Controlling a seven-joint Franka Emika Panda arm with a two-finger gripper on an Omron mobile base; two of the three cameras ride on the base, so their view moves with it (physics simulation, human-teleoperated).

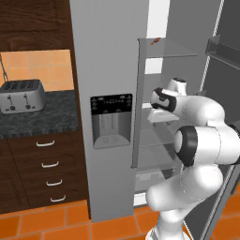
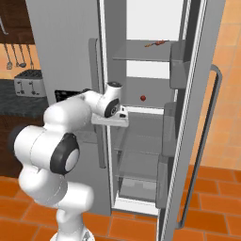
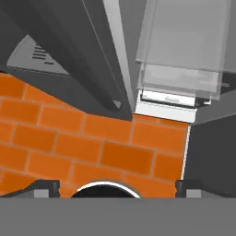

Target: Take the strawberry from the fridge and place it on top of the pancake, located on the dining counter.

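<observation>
The fridge (image 2: 70, 42) stands with its right door (image 2: 197, 117) swung open, so the white inside and its glass shelves can be seen. The strawberry (image 2: 142, 98) is a small red dot sitting on a middle shelf (image 2: 146, 109), near its front edge. On the shelf above it lies a thin red and orange thing (image 2: 155, 44); I cannot tell what that is.

The gripper (image 2: 123, 114) sits at the front left edge of the open fridge, just about level with the strawberry's shelf. From the gripper, the strawberry lies farther in, to the right and a little higher. They are apart, not touching.

In the hand view the two dark fingertips (image 3: 46, 188) sit far out at the two bottom corners with nothing between them, so the fingers are spread wide and hold nothing. That camera looks down at the orange floor (image 3: 92, 138) and the bottom of the fridge, so I think the hand is pointing down, not at the berry.

The strawberry is small and round, so it has no long side to line up with. I think the next move needs the hand to tip up and reach in to the right, over the shelf, until the berry sits between the fingers.

There is one arm, so no choice there.
</observation>
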